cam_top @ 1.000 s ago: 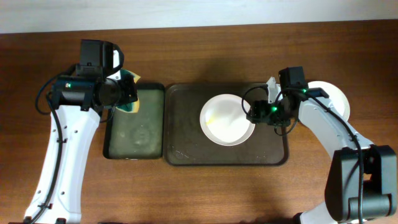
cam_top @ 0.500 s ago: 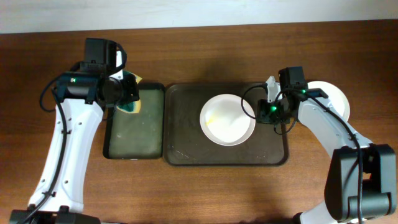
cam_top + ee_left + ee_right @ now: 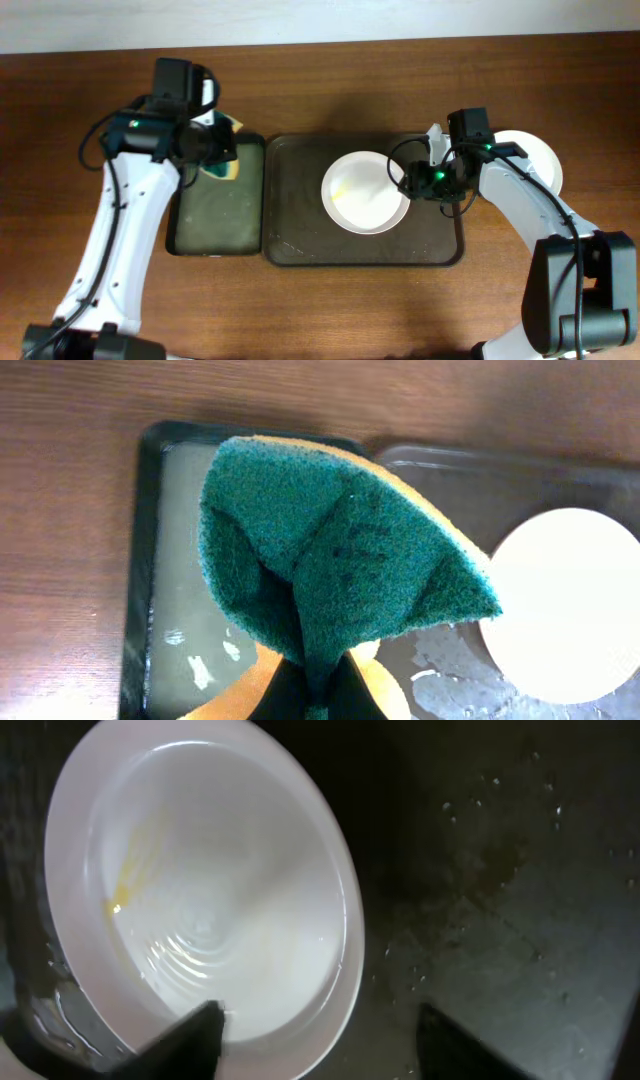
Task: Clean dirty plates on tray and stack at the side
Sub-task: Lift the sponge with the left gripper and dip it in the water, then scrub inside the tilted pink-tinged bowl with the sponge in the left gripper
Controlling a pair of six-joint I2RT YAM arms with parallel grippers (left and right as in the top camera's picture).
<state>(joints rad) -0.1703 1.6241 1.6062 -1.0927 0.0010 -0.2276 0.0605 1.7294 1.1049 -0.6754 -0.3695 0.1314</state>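
Currently: left end effector (image 3: 320,695) clamped on green sponge (image 3: 330,550), just left of the tray (image 3: 300,200), over the narrow tray (image 3: 215,225). Dirty plate (image 3: 365,192) lies at the tray's centre. Right end effector (image 3: 330,1040) stands apart, straddling the plate's right rim. I'd pinch the rim firmly, then scrub the yellow smear (image 3: 118,900).

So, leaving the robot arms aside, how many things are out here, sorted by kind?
White plates: 2 showing (plate on the tray, plate on the tabletop; whether more lie under that one cannot be told)
Trays: 2 (brown tray, dark-green tray)
Sponges: 1 (green-and-yellow sponge)
Total: 5
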